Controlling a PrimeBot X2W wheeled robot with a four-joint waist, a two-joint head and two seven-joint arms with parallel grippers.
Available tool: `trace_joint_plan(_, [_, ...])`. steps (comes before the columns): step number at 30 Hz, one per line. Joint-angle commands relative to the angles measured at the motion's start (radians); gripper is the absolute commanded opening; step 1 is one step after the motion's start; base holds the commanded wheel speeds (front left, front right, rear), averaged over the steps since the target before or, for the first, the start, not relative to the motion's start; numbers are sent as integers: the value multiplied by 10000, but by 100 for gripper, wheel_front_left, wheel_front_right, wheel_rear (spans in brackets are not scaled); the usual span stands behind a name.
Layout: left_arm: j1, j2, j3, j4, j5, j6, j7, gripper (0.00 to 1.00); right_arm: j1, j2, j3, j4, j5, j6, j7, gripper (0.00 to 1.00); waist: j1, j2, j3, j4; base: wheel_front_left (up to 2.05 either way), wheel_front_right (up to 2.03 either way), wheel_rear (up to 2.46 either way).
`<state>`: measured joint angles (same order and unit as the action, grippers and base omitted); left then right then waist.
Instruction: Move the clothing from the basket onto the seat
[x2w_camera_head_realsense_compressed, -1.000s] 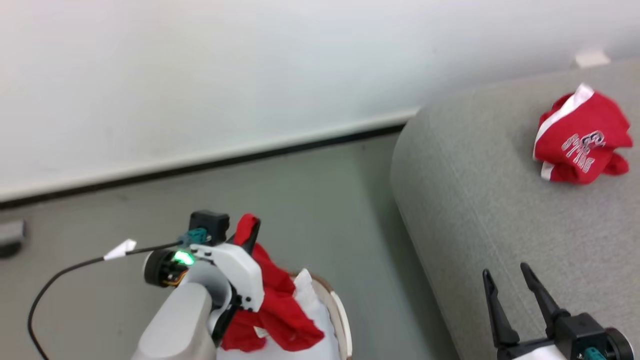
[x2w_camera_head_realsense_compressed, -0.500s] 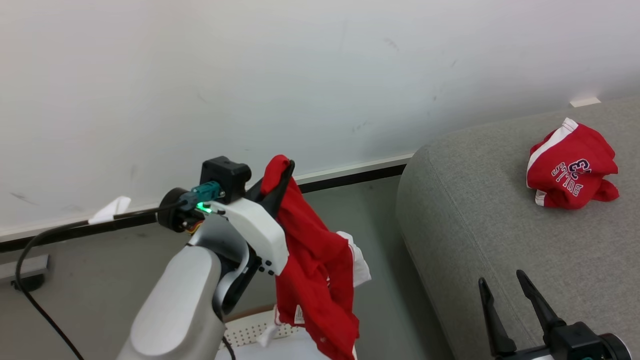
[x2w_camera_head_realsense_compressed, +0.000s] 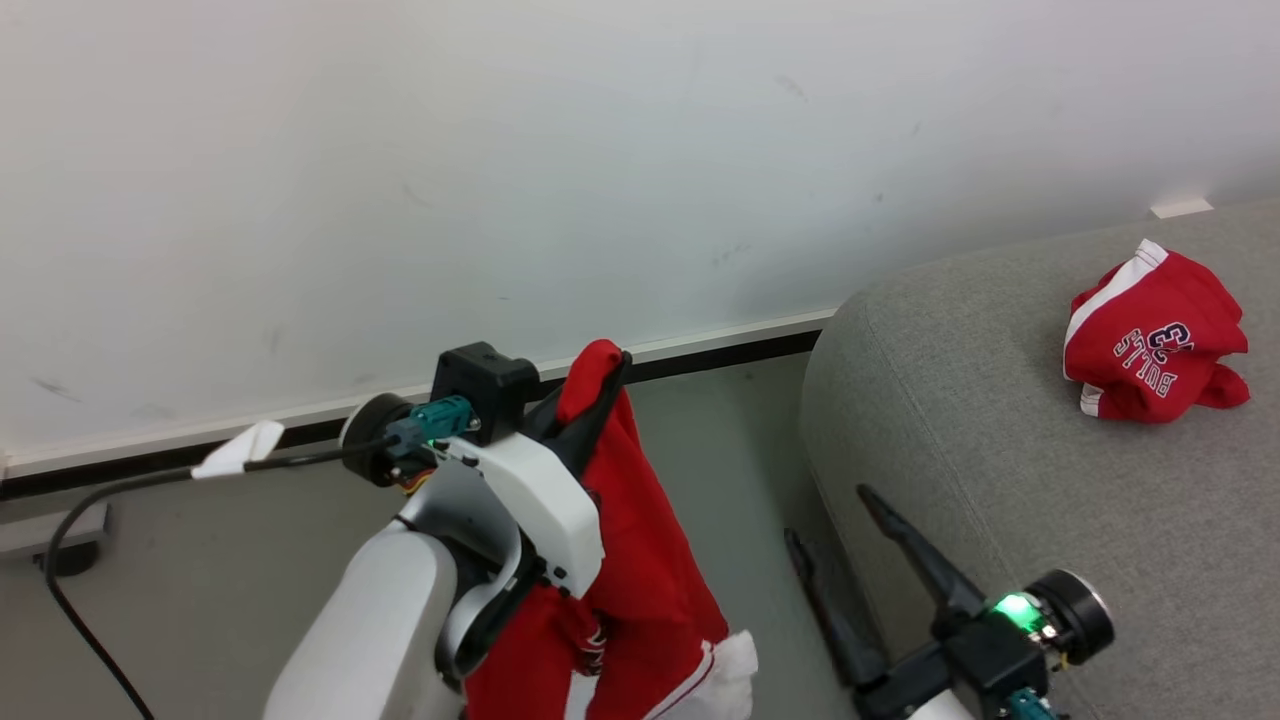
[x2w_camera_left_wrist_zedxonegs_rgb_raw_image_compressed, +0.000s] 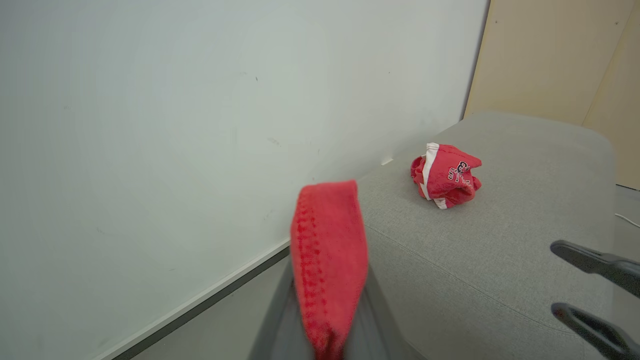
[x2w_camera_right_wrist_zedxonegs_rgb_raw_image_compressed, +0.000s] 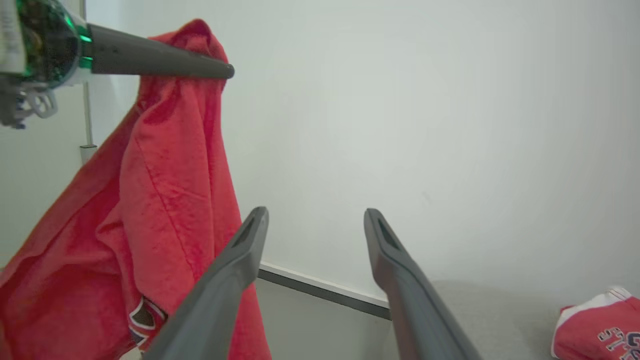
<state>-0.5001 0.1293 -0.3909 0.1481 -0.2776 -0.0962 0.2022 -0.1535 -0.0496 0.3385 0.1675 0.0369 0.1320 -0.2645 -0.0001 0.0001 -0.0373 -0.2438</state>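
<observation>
My left gripper (x2w_camera_head_realsense_compressed: 603, 368) is shut on the top fold of a red garment (x2w_camera_head_realsense_compressed: 645, 570), which hangs free above the floor with white trim at its lower end. In the left wrist view the pinched red fabric (x2w_camera_left_wrist_zedxonegs_rgb_raw_image_compressed: 327, 260) rises between the fingers. A second red garment (x2w_camera_head_realsense_compressed: 1152, 345) printed "BULLS 23" lies crumpled on the grey seat (x2w_camera_head_realsense_compressed: 1000, 450), far to the right of the held one. My right gripper (x2w_camera_head_realsense_compressed: 832, 518) stands open and holds nothing, just left of the seat's front corner; its fingers (x2w_camera_right_wrist_zedxonegs_rgb_raw_image_compressed: 240, 260) point toward the hanging garment (x2w_camera_right_wrist_zedxonegs_rgb_raw_image_compressed: 165, 200). The basket is out of view.
A white wall (x2w_camera_head_realsense_compressed: 500, 180) with a dark baseboard (x2w_camera_head_realsense_compressed: 720, 350) runs behind. A black cable with a white tag (x2w_camera_head_realsense_compressed: 235, 452) trails left over the grey floor (x2w_camera_head_realsense_compressed: 200, 560). A beige panel (x2w_camera_left_wrist_zedxonegs_rgb_raw_image_compressed: 555, 55) stands behind the seat.
My left gripper has lifted the red garment up out of the basket and carried it a little right. My right gripper has swung left and tilted. The head camera has tilted up.
</observation>
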Motion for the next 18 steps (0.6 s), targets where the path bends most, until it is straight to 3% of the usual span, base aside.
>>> trace_joint_plan(1, [127,-5,-17,-106,-142,9,41,0,-280,-18,414,131,56,-26,3,100,1,-1,-17,52,0,0,0])
trace_joint_plan(11, [229,-106,-529,-492,-149,-36,215,0,-2168,-24,2848,1716,837,-26,4,100,1,-1,16,296,0,0,0])
trace_joint_plan(18, [103,-288,-1013,-789,-236,-89,252,0,-3655,-26,3803,3499,1503,-26,4,100,1,-1,54,495,0,0,0])
